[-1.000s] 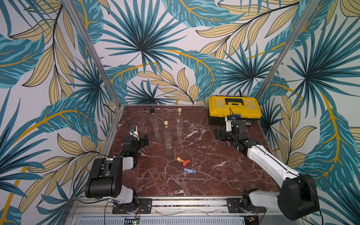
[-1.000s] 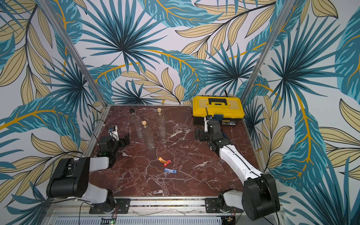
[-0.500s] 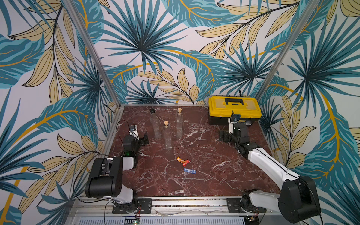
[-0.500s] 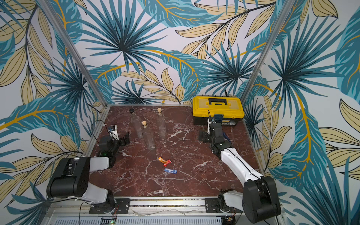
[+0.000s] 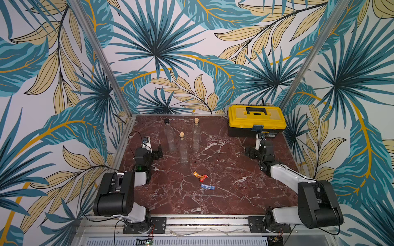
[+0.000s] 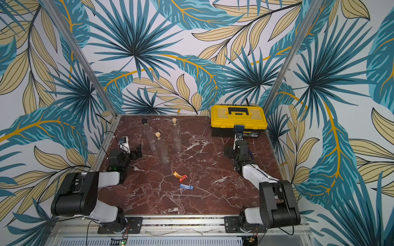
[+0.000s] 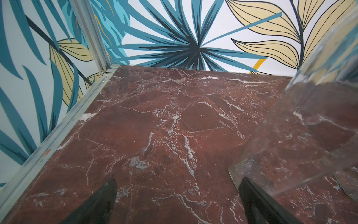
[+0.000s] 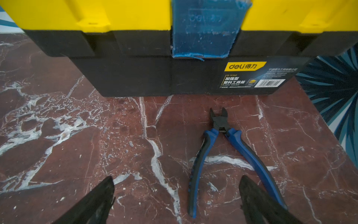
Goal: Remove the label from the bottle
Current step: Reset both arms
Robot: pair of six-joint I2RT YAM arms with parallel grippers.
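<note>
Three clear bottles stand at the back left of the marble table: a black-capped bottle [image 5: 169, 136], a corked bottle [image 5: 183, 149] in front, and another corked bottle [image 5: 196, 136]. I see no label on any of them. An orange label [image 5: 200, 176] and a blue label [image 5: 207, 186] lie loose mid-table. My left gripper [image 5: 153, 149] is open just left of the black-capped bottle; in its wrist view the gripper [image 7: 178, 180] holds nothing and a bottle [image 7: 310, 126] stands by one finger. My right gripper [image 8: 176, 186] is open and empty, facing the toolbox.
A yellow and black toolbox [image 5: 255, 121] with a blue latch [image 8: 205, 29] stands shut at the back right. Blue-handled cutting pliers [image 8: 199, 161] lie on the table between the toolbox and my right gripper. Metal rails and patterned walls enclose the table on three sides.
My right gripper has swung to the right and now points at the toolbox. The left arm, the bottles and the loose labels have not moved.
</note>
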